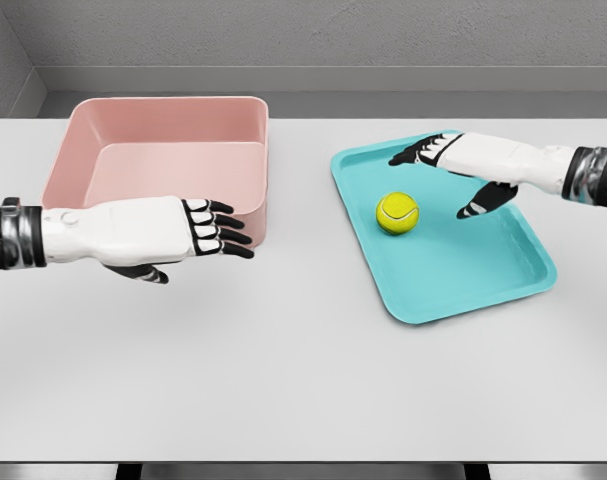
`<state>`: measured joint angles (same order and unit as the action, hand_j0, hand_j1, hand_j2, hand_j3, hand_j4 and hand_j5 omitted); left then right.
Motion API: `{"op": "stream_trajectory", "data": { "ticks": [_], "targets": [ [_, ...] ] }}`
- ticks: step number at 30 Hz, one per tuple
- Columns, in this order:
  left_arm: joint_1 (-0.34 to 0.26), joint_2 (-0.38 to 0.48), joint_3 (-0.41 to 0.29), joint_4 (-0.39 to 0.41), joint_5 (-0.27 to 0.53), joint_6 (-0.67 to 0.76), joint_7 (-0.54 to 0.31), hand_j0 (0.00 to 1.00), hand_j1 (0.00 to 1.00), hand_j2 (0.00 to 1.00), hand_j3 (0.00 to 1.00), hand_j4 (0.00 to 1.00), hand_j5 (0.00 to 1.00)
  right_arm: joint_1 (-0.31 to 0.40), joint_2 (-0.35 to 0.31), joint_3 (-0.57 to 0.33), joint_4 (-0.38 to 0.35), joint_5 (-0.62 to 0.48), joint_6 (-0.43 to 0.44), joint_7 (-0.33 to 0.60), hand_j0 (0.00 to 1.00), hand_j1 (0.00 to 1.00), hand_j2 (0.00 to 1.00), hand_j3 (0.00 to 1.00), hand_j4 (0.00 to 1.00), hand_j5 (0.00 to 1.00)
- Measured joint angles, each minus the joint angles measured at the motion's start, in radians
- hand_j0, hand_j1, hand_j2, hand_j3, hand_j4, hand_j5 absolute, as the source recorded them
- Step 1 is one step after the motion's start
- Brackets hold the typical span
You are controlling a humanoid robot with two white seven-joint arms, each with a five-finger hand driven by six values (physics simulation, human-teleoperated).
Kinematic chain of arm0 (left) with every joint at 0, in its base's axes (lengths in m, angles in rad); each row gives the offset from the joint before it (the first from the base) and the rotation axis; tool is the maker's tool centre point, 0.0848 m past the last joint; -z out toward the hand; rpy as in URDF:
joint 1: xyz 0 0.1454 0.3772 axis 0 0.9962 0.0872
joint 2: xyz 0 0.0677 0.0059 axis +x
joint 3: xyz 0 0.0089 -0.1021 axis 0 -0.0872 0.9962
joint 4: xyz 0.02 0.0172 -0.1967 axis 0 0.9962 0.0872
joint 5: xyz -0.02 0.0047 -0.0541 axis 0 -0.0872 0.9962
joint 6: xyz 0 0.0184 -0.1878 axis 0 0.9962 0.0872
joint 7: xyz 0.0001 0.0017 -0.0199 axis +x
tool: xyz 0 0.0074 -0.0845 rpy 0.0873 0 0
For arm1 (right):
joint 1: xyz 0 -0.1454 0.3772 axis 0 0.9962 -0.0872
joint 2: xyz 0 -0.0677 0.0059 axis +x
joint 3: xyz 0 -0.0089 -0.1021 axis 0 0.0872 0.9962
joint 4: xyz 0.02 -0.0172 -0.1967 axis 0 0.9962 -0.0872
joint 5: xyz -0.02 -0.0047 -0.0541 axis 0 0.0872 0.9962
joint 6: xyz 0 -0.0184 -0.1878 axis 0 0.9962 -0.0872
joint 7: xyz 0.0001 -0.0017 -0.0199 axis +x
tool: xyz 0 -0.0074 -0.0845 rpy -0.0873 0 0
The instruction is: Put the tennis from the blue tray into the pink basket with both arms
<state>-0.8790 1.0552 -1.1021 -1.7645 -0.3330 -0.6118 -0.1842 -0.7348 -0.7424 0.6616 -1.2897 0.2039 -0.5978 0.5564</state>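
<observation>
My right hand [475, 172] hovers over the blue tray [503, 275], fingers spread, the tennis ball [397, 213] just beside them, while my left hand [173, 232], fingers loosely extended, fronts the pink basket [163, 125].

On the table [303, 390], the basket [163, 150] sits at about ten o'clock and the tray [483, 280] at about two o'clock, the two apart. The tennis ball [397, 212] lies in the tray (toward its nine o'clock side). The left hand [173, 235] shows at the basket's six o'clock, the right hand [473, 165] over the tray's twelve o'clock part.
</observation>
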Motion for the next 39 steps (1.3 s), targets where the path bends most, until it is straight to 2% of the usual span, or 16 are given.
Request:
{"op": "stream_trajectory", "data": {
  "ticks": [7, 15, 17, 20, 22, 25, 26, 30, 36, 38, 39],
  "targets": [
    [0.038, -0.018, -0.001, -0.001, -0.016, 0.0, 0.009, 1.0, 1.0, 1.0, 1.0, 1.0, 1.0, -0.052, 0.058, 0.092, 0.091, 0.012, 0.003, 0.0, 1.0, 1.0, 1.0, 1.0, 1.0, 1.0],
    [0.049, -0.048, -0.03, 0.0, -0.017, 0.0, 0.001, 1.0, 1.0, 1.0, 1.0, 1.0, 1.0, -0.074, 0.086, 0.163, 0.112, 0.018, 0.025, 0.004, 1.0, 1.0, 1.0, 1.0, 1.0, 1.0],
    [0.046, -0.058, -0.038, 0.0, -0.018, 0.0, -0.05, 1.0, 1.0, 1.0, 1.0, 1.0, 1.0, -0.084, 0.092, 0.172, 0.113, 0.021, 0.029, 0.003, 1.0, 1.0, 1.0, 1.0, 1.0, 1.0],
    [0.001, -0.069, -0.047, 0.0, -0.018, 0.0, -0.144, 1.0, 1.0, 1.0, 1.0, 1.0, 1.0, -0.089, 0.099, 0.178, 0.116, 0.03, 0.035, 0.002, 0.99, 0.99, 0.99, 0.99, 0.99, 0.99],
    [-0.06, -0.071, -0.051, 0.0, -0.016, 0.0, -0.17, 1.0, 1.0, 1.0, 1.0, 1.0, 1.0, -0.092, 0.101, 0.18, 0.117, 0.035, 0.044, 0.001, 0.99, 0.99, 0.99, 0.99, 0.99, 0.99],
    [-0.097, -0.074, -0.06, 0.0, -0.014, 0.0, -0.188, 1.0, 1.0, 1.0, 1.0, 1.0, 1.0, -0.101, 0.118, 0.182, 0.135, 0.039, 0.052, 0.0, 0.99, 0.99, 0.99, 0.99, 0.99, 0.99],
    [-0.127, -0.075, -0.082, 0.0, -0.014, 0.0, -0.192, 1.0, 1.0, 1.0, 1.0, 1.0, 1.0, -0.107, 0.123, 0.187, 0.143, 0.04, 0.054, 0.0, 0.99, 0.99, 0.99, 0.99, 0.99, 0.99],
    [-0.127, -0.08, -0.141, -0.001, -0.015, -0.001, -0.202, 1.0, 1.0, 1.0, 1.0, 1.0, 1.0, -0.109, 0.135, 0.203, 0.164, 0.042, 0.055, -0.001, 0.96, 0.96, 0.96, 0.96, 0.96, 0.96],
    [-0.12, -0.086, -0.149, -0.001, -0.01, -0.001, -0.198, 1.0, 1.0, 1.0, 1.0, 1.0, 1.0, -0.11, 0.139, 0.209, 0.189, 0.051, 0.054, 0.0, 0.88, 0.88, 0.88, 0.88, 0.88, 0.88],
    [-0.112, -0.086, -0.147, -0.001, -0.009, -0.001, -0.171, 1.0, 1.0, 1.0, 1.0, 1.0, 1.0, -0.11, 0.139, 0.209, 0.196, 0.057, 0.055, 0.001, 0.86, 0.86, 0.86, 0.86, 0.86, 0.86],
    [-0.097, -0.086, -0.146, -0.001, -0.007, -0.001, -0.131, 1.0, 1.0, 1.0, 1.0, 1.0, 1.0, -0.11, 0.14, 0.209, 0.198, 0.059, 0.055, 0.001, 0.86, 0.86, 0.86, 0.86, 0.86, 0.86]
  ]
}}
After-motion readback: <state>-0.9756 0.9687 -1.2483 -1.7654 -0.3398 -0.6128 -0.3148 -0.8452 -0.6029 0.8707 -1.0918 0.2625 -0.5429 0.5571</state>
